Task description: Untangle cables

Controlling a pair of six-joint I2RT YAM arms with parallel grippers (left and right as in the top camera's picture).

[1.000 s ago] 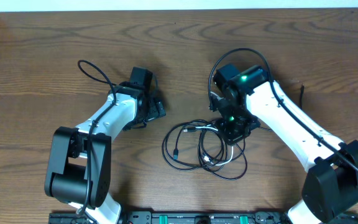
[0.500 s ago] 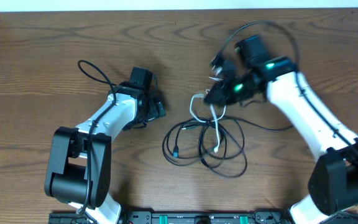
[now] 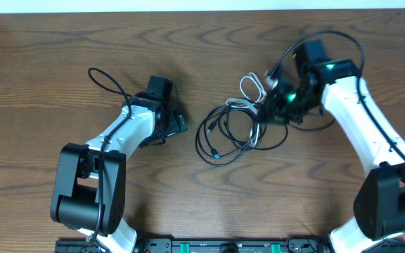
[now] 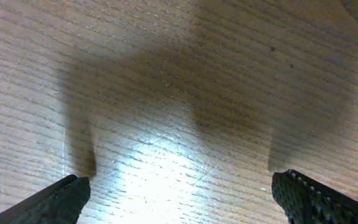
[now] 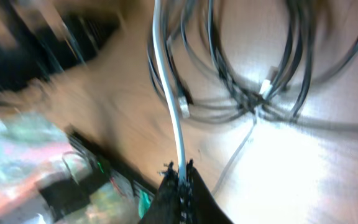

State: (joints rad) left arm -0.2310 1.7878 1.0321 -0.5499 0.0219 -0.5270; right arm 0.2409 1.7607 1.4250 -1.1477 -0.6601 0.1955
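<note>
A tangle of thin black cables [image 3: 225, 133] lies at the table's middle, with a white cable [image 3: 250, 86] looped at its upper right. My right gripper [image 3: 269, 98] is shut on the white cable and holds it raised, with the black coils dragged along under it. In the right wrist view the white cable [image 5: 169, 93] runs up from the closed jaws [image 5: 180, 169] past the black loops [image 5: 272, 68]. My left gripper [image 3: 178, 121] rests low over the table left of the tangle, open and empty; its fingertips [image 4: 179, 199] frame bare wood.
A thicker black wire [image 3: 107, 83] loops off the left arm at the upper left. A similar wire arcs over the right arm [image 3: 329, 39]. A black rail [image 3: 209, 246] runs along the table's front edge.
My right gripper took hold of the white cable, lifted it and moved up and to the right. The tangle was dragged up and right with it. The left arm has not moved.
</note>
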